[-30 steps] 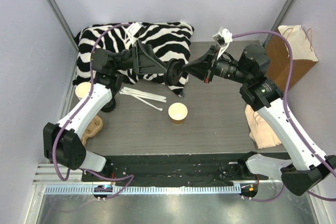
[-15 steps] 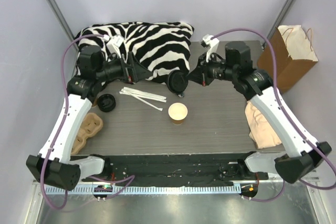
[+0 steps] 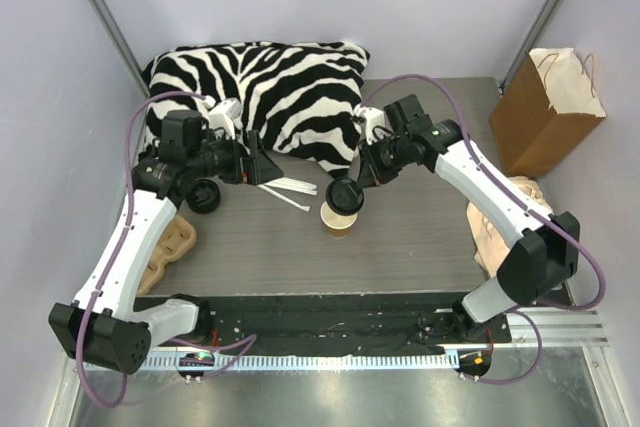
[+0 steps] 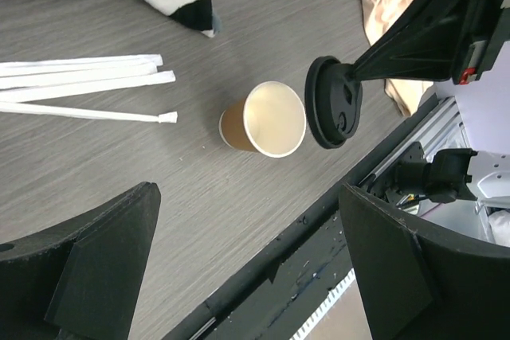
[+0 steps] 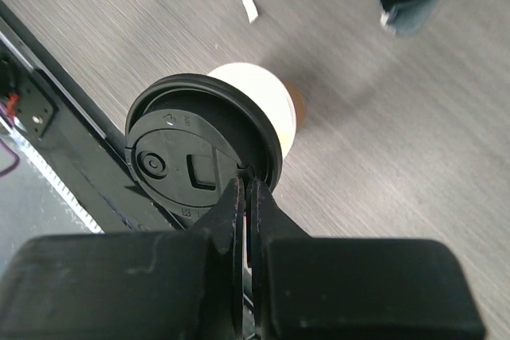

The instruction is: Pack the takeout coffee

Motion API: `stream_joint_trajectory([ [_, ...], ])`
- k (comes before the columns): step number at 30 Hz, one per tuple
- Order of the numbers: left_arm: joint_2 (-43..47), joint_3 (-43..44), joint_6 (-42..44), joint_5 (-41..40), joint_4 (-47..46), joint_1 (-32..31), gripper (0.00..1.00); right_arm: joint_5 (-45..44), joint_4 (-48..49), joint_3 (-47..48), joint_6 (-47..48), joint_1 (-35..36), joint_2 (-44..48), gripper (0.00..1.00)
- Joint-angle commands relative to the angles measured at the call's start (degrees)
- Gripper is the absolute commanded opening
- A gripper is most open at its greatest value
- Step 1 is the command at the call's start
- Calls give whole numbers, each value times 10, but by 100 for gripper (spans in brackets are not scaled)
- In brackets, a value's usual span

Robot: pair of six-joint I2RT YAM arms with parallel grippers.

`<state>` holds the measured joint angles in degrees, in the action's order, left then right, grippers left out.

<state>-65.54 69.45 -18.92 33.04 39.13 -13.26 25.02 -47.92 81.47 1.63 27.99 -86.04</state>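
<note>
While the open brown takeout coffee cup (image 3: pixel 336 221) is seen standing upright near the middle of the grey table (image 3: pixel 420 237), its white inside is left uncovered. A round black lid (image 3: pixel 344 195) is held tilted just above and beside the cup's mouth, pinched at its rim by the right gripper (image 3: pixel 358 185), whose jaws are pressed together on it. Whether the lid touches the cup cannot be told. The left gripper (image 3: pixel 258 162) is held with its jaws spread wide and nothing between them, above the table's left part, near a few wrapped straws (image 3: pixel 288 187). A zebra-striped pillow (image 3: pixel 270 87) is laid along the far edge, and a brown paper bag (image 3: pixel 550 107) is stood at the far right.
</note>
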Motion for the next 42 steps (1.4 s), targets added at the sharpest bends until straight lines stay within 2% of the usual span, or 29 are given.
stream_joint_trajectory([
  [1,-21,18,22,-2,24,-2,100,-35,-20,10,13,20,-18,1],
  [12,-65,17,0,26,28,-8,100,-78,-13,14,2,44,-69,1],
  [42,-73,-8,4,26,13,-8,100,-96,-19,61,0,69,-120,1],
])
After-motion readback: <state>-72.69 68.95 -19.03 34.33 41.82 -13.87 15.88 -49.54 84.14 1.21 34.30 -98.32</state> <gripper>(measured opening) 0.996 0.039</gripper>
